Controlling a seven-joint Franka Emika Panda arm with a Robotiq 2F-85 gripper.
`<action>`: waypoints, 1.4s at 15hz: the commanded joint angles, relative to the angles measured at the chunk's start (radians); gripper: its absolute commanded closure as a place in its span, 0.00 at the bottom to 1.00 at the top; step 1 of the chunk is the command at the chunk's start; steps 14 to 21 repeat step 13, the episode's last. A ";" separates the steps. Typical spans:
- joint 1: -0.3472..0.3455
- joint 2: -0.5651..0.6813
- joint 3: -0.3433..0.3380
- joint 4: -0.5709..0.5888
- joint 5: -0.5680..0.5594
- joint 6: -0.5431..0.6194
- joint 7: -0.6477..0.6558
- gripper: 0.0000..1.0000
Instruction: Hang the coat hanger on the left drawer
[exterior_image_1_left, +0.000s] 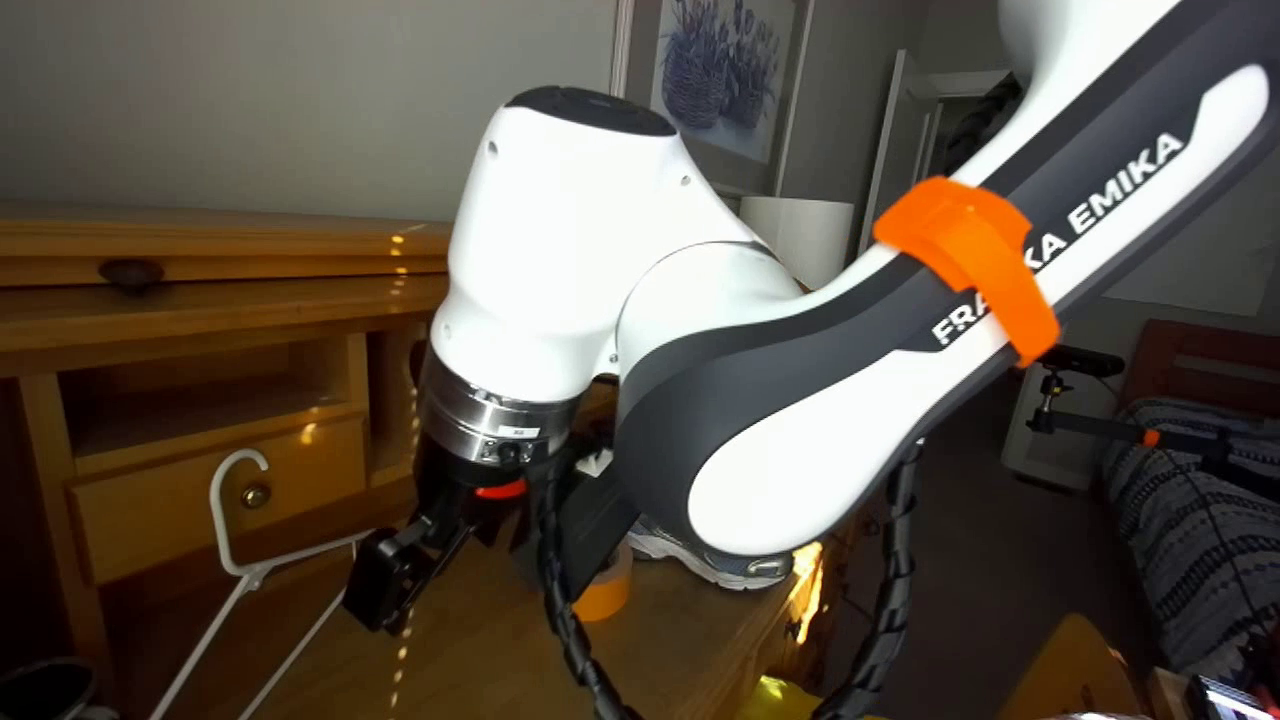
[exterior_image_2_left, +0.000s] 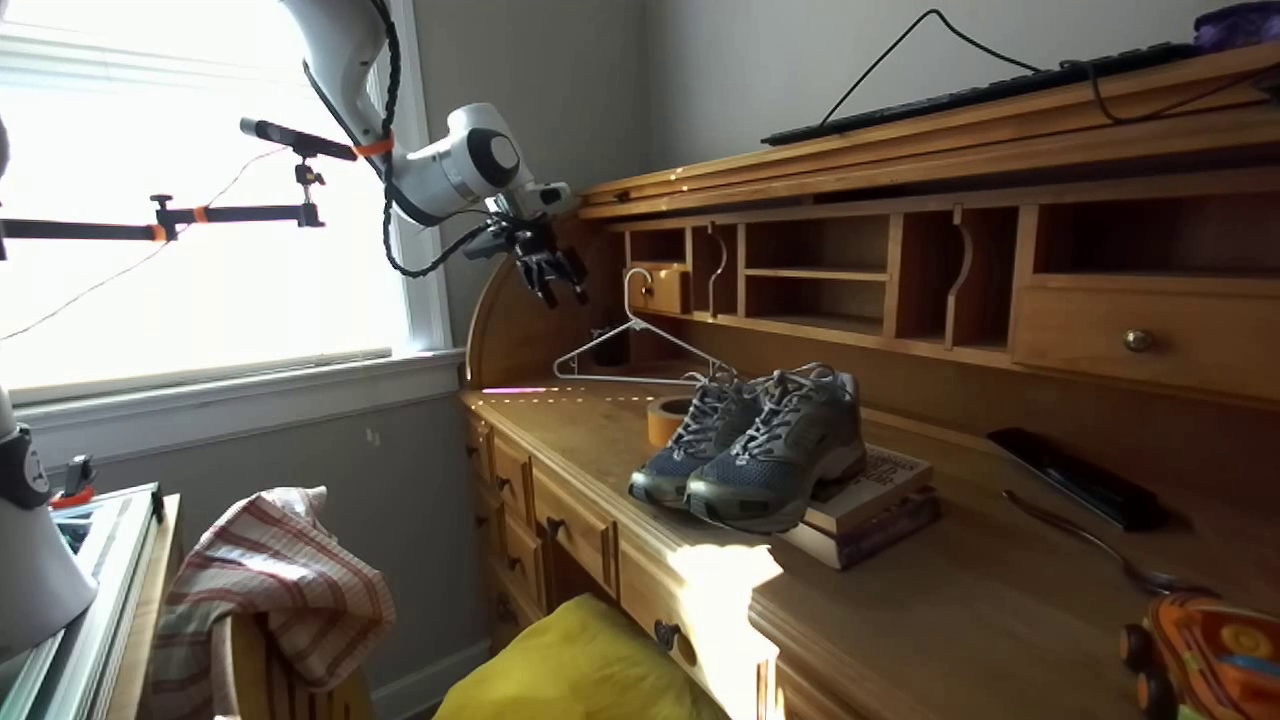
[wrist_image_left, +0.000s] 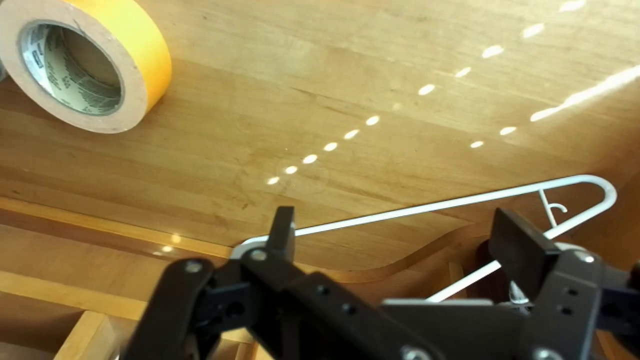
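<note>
"Well, where's the coat hanger (exterior_image_1_left: 252, 575)?"

"Lower left of an exterior view, hook uppermost, that hook in front of the left drawer (exterior_image_1_left: 300, 480), whose knob (exterior_image_1_left: 256, 496) shows under the curve. Whether hook and knob touch, I can't tell from here."

"And the gripper (wrist_image_left: 393, 220)?"

"Jaws spread wide along the bottom of the wrist view; the hanger's long bar and bare desktop (wrist_image_left: 240, 100) show through the gap."

"Much room to move?"

"Some. In an exterior view, open air shows between the gripper and the hook, while the shoes (exterior_image_2_left: 780, 450) cover part of the hanger's lower right corner. Upper left in the wrist view, the tape roll (wrist_image_left: 142, 50) lies well apart from that bar, plain wood between."

"What about edges?"

"The desk's front edge (exterior_image_2_left: 590, 487) slants down toward the lower right in an exterior view, with the toes of the shoes near it."
</note>
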 joint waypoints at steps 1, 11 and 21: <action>-0.030 -0.090 0.019 -0.095 -0.078 -0.008 0.037 0.00; -0.120 -0.128 0.102 -0.104 -0.164 -0.008 0.073 0.00; -0.124 -0.129 0.106 -0.105 -0.165 -0.007 0.074 0.00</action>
